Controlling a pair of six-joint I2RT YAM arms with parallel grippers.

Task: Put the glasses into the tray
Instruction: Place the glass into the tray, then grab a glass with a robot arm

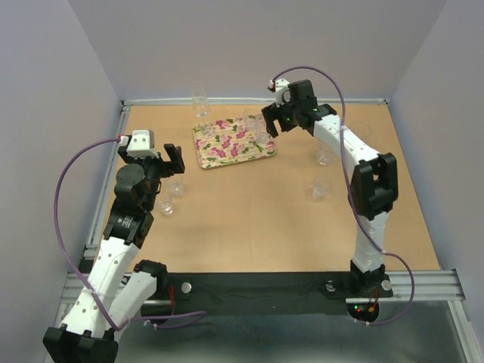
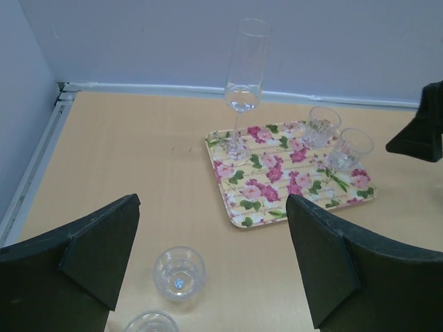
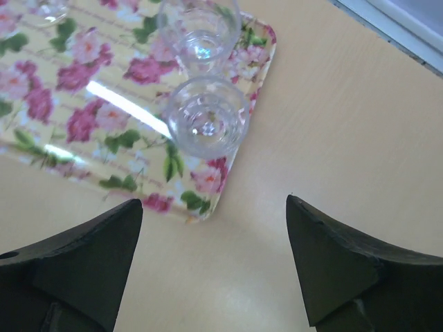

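I log right gripper (image 3: 214,200) spread and empty, two glasses (image 3: 208,116) upright on tray (image 3: 83,97) at its right end, left gripper (image 2: 213,200) spread wide

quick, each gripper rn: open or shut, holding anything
left gripper: open, holding nothing
right gripper: open, holding nothing; the nearest glass stands on the tray, clear of its fingers

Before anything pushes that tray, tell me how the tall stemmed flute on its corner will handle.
The flute is tall and narrow on a small foot, so it would probably tip at a slight knock. It stands at a corner of the floral tray, so sliding that tray could topple it. Its clear, smooth wall looks slippery and likely fragile.
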